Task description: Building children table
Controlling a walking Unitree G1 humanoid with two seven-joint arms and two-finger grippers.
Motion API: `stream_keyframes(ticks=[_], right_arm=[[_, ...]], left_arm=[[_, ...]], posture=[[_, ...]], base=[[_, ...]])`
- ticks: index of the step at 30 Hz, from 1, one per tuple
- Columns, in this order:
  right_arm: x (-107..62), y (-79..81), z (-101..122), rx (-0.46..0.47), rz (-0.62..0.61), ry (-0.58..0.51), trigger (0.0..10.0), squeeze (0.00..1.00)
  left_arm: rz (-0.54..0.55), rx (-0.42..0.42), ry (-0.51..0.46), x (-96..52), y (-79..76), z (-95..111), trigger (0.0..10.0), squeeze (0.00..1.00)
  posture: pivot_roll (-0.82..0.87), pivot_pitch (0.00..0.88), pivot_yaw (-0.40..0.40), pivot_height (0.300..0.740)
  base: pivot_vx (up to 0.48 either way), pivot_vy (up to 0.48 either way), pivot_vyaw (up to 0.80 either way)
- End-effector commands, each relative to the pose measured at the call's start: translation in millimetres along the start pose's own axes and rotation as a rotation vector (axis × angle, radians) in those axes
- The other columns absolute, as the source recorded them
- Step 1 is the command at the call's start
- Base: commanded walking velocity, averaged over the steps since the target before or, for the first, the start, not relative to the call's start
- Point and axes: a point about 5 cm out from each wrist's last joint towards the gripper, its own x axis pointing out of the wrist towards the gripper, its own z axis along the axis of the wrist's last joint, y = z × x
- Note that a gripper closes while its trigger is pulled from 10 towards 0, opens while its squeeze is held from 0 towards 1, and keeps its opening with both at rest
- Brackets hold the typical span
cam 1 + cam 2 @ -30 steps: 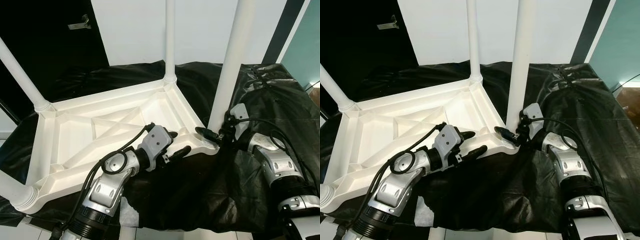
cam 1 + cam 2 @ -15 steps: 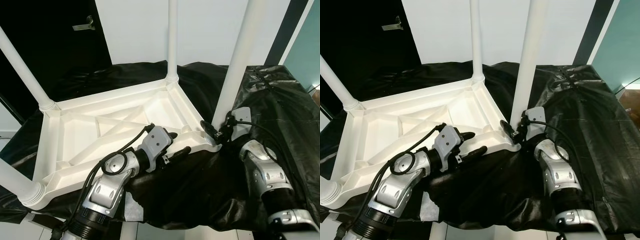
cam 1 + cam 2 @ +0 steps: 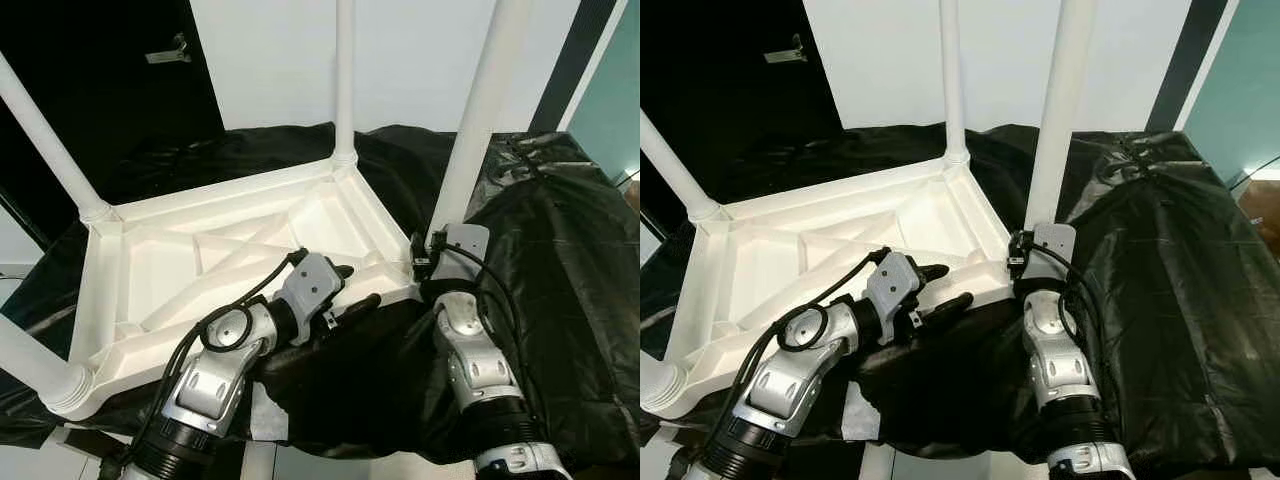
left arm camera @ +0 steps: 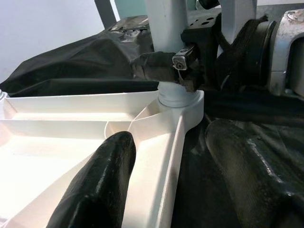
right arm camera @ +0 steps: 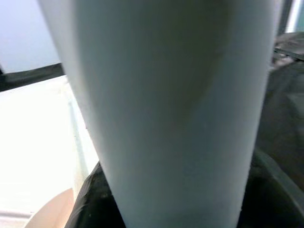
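Four legs standing up from upturned tabletop (image 3: pixel 200 265) on black sheet (image 3: pixel 560 250). Right end effector (image 3: pixel 425 262) closed around base of near-right leg (image 3: pixel 470 130), at the corner socket. Left end effector (image 3: pixel 350 290) with fingers apart, astride front rim of tabletop, not squeezing. Risk: leg perhaps not fully seated; sideways pull could tilt it out, or slide tabletop on slippery sheet.

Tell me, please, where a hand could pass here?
Free: black sheet right of the right arm, and the tabletop's far-left panels. Crowded: near corner, where the right end effector grips a leg, left end effector astride the rim.
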Motion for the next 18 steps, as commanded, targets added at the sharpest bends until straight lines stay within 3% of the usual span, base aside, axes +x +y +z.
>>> stream_keyframes(ticks=[1,15,16,17,18], right_arm=[[-7.2,-3.4,-26.0,-0.015,-0.014,0.127,10.0,0.00],[-6.0,-14.9,-13.0,-0.047,-0.026,0.030,10.0,0.03],[-5.7,-16.9,-11.7,-0.036,-0.018,0.018,10.0,0.59],[-5.7,-16.9,-11.7,-0.036,-0.018,0.018,10.0,0.59],[-5.3,-19.6,-10.3,-0.029,-0.003,0.007,10.0,1.00]], left_arm=[[0.028,-0.003,0.017,-1.2,-0.7,-2.8,10.0,0.00],[0.027,-0.003,0.014,0.5,-1.7,-2.6,10.0,0.00],[0.027,-0.004,0.014,0.4,-1.6,-2.7,10.0,0.00],[0.027,-0.004,0.014,0.4,-1.6,-2.7,10.0,0.00],[0.026,-0.004,0.015,-0.2,-1.9,-3.3,10.0,0.00]], posture=[[-0.05,0.019,0.027,0.740],[-0.05,0.006,0.022,0.740],[-0.05,0.007,0.023,0.740],[-0.05,0.007,0.023,0.740],[-0.05,0.005,0.024,0.740]], base=[[0.000,0.000,0.00],[0.000,0.000,0.00],[0.000,0.000,0.00],[0.000,0.000,0.00],[0.000,0.000,0.00]])
